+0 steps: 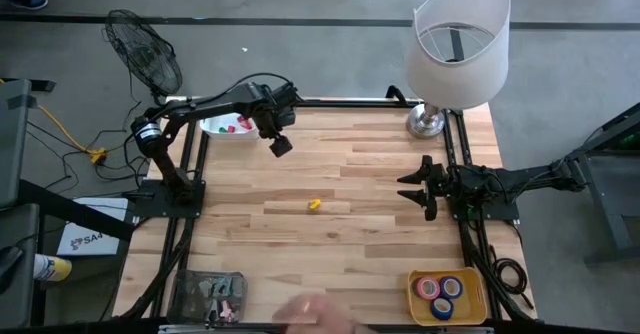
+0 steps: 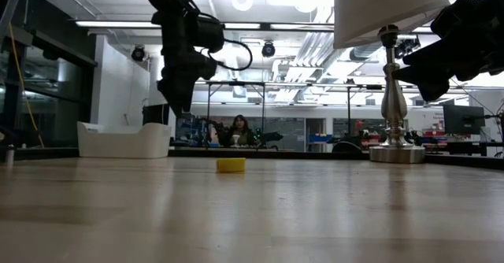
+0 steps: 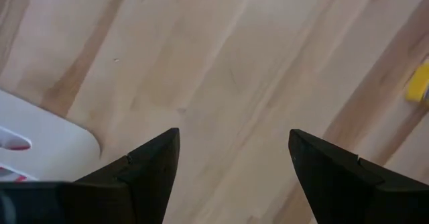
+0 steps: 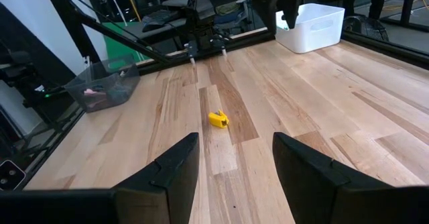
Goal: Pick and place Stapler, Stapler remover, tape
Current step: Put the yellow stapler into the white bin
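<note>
A small yellow thing (image 1: 314, 205), apparently the stapler remover, lies flat on the wooden table near its middle; it also shows in the right wrist view (image 4: 218, 119) and the low view (image 2: 231, 165). Rolls of tape (image 1: 441, 292) lie in a yellow tray at the near right corner. No stapler can be made out. My left gripper (image 1: 281, 146) hangs open above the bare table, pointing down, between the white bin (image 1: 228, 126) and the yellow thing (image 3: 419, 83). At the right edge my right gripper (image 1: 408, 187) stands open and level, with nothing between its fingers (image 4: 171, 167).
The white bin (image 3: 40, 143), at the far left, holds red and green items. A clear container (image 1: 210, 296) stands at the near left corner, and a lamp (image 1: 455, 44) at the far right corner. A person's hand (image 1: 315, 314) shows at the near edge.
</note>
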`<state>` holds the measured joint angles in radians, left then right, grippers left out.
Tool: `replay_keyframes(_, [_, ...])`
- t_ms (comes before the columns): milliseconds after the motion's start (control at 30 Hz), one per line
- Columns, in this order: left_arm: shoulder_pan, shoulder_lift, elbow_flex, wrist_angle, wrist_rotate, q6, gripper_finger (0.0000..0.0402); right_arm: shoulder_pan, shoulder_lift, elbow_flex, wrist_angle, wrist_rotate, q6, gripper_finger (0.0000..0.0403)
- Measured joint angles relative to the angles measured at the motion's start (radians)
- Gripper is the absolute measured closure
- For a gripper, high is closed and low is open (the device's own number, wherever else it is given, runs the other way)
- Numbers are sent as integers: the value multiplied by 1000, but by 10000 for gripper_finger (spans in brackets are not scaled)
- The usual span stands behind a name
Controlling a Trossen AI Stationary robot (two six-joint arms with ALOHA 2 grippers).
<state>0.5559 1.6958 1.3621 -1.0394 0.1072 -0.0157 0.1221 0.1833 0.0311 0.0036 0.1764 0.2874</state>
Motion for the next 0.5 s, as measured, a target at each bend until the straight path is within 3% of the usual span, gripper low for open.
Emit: replay_keyframes(500, [0, 0, 0, 100, -41, -30, 127, 0, 0, 0, 0, 0, 0, 222])
